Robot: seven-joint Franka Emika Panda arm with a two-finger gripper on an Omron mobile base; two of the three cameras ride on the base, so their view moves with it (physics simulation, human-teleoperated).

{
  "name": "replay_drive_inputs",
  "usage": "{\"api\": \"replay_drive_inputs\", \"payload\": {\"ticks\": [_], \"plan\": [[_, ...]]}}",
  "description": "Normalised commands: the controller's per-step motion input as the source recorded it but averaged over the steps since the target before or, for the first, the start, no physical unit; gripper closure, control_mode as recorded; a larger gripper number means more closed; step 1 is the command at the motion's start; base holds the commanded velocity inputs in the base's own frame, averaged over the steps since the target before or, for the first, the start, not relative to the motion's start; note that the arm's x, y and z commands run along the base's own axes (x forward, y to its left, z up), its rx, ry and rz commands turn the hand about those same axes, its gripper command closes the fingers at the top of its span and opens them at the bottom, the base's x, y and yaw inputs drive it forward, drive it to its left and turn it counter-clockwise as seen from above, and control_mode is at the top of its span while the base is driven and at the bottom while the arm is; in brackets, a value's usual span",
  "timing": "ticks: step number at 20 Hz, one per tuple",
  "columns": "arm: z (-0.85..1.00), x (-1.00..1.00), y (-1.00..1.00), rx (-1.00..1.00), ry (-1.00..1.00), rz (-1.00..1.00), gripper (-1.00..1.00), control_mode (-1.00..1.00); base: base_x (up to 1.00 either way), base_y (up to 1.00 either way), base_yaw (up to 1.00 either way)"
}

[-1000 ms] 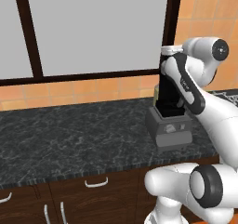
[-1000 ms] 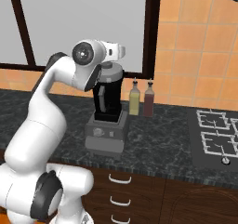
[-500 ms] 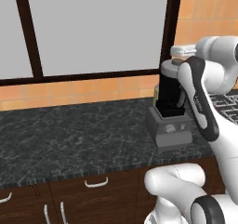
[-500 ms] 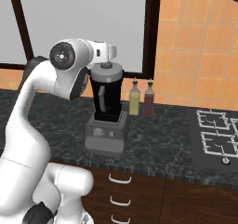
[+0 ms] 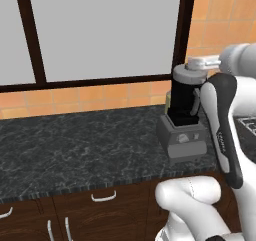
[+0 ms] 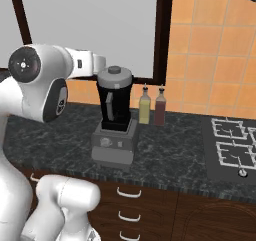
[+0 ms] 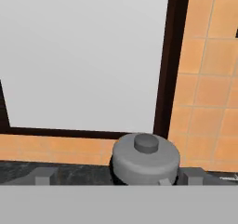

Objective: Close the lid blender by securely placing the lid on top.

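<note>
Claw (image 7: 116,179) (wide apart) behind lid (image 7: 145,158)

text: none legible | arm link (image 5: 220,135): small dark marking, too blurred to read

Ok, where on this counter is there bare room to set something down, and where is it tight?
The dark counter lies bare from the blender leftward to the picture's edge. In the right base view, another bare strip runs between the two bottles and the stove. Tightest: between blender and bottles.
</note>
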Motion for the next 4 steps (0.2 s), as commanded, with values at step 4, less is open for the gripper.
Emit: {"api": "replay_drive_inputs", "payload": {"ticks": [4], "plan": [[0.00, -0.71, 0.40, 0.00, 0.09, -0.06, -1.00, -1.00, 0.00, 0.00, 0.00]]}}
